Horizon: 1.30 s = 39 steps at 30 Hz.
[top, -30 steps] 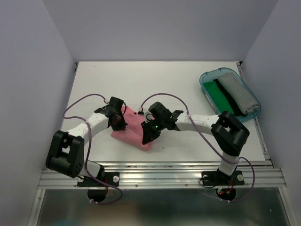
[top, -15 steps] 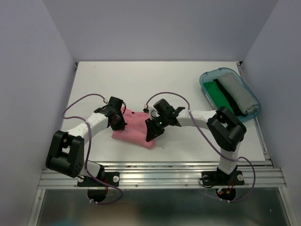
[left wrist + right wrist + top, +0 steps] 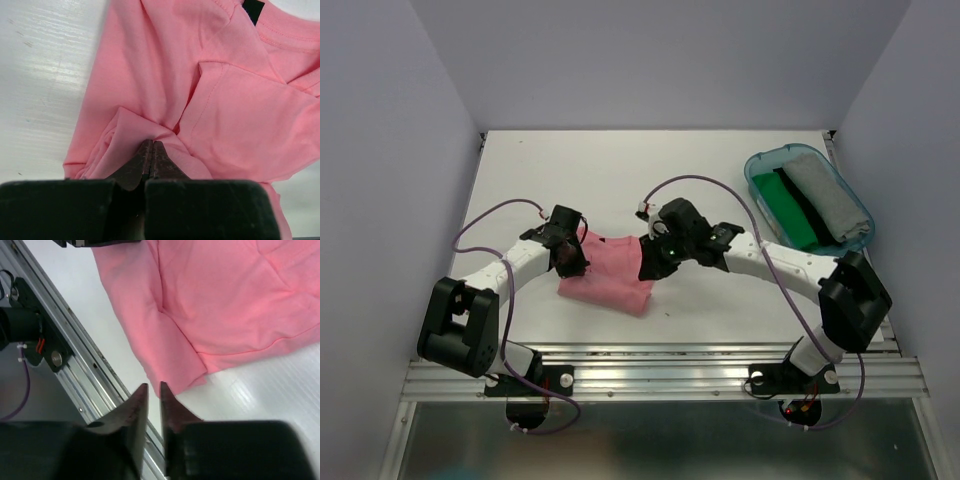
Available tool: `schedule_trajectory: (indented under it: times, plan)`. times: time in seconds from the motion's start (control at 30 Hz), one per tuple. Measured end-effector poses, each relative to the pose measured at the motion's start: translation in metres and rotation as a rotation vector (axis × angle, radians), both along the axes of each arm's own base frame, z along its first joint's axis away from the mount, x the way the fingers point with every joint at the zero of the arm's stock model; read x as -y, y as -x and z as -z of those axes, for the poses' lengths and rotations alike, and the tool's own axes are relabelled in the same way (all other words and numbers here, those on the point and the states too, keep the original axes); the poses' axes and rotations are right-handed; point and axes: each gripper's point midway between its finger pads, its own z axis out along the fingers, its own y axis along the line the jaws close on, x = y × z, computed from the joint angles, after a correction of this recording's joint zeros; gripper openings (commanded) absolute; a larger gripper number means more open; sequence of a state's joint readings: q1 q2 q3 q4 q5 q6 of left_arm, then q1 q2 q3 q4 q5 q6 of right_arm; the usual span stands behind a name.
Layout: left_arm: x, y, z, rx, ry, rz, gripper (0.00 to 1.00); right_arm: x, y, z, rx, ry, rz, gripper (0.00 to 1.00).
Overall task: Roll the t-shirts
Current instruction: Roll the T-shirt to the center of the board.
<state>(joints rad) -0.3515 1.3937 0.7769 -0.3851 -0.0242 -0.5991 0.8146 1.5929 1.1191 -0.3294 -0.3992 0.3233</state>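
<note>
The salmon-pink t-shirt (image 3: 610, 275) lies rumpled on the white table (image 3: 620, 180) near its front edge, between the two arms. There's the left gripper (image 3: 152, 145), pinched tight on a bunched fold at the shirt's left side. Over at the right edge the right gripper (image 3: 153, 387) hangs above the cloth, fingers a narrow slit apart and nothing between them. A green t-shirt (image 3: 788, 205) and a grey t-shirt (image 3: 825, 195) sit side by side in the teal tub (image 3: 756, 186), far right.

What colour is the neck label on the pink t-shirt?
The label is black, clearest in the left wrist view.
</note>
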Motion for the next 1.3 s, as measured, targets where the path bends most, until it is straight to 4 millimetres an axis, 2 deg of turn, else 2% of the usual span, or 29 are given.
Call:
schedule_trajectory:
  times: [0.03, 0.17, 0.3, 0.57, 0.77, 0.9, 1.0, 1.13, 1.2, 1.3]
  plan:
    - [0.000, 0.000, 0.000, 0.000, -0.001, -0.001, 0.00, -0.003, 0.003, -0.003, 0.010, -0.002, -0.002, 0.01]
    - [-0.001, 0.000, 0.000, 0.001, -0.003, -0.001, 0.00, -0.015, 0.021, 0.002, 0.001, 0.009, -0.046, 0.01]
    - [-0.001, 0.000, 0.000, 0.002, -0.006, 0.001, 0.00, -0.024, 0.035, 0.021, -0.029, 0.047, -0.088, 0.01]
    - [-0.005, 0.001, 0.001, -0.001, -0.026, 0.001, 0.00, -0.022, 0.023, 0.067, -0.037, 0.149, -0.044, 0.01]
    - [-0.008, 0.002, -0.001, 0.000, -0.043, -0.002, 0.00, -0.022, 0.021, 0.090, -0.047, 0.177, -0.038, 0.01]
    - [-0.011, -0.002, -0.020, 0.041, -0.054, 0.000, 0.00, -0.022, 0.020, 0.091, -0.043, 0.177, -0.037, 0.01]
    - [-0.011, -0.011, -0.054, 0.132, -0.049, 0.009, 0.00, -0.022, 0.020, 0.091, -0.040, 0.176, -0.039, 0.01]
    - [-0.004, -0.014, -0.086, 0.216, -0.031, 0.050, 0.00, -0.022, 0.020, 0.091, -0.041, 0.173, -0.042, 0.01]
    - [0.007, -0.007, -0.089, 0.215, -0.009, 0.099, 0.00, -0.023, 0.021, 0.091, -0.044, 0.171, -0.044, 0.01]
    - [0.032, 0.008, -0.081, 0.175, 0.051, 0.195, 0.00, -0.023, 0.021, 0.090, -0.045, 0.170, -0.046, 0.01]
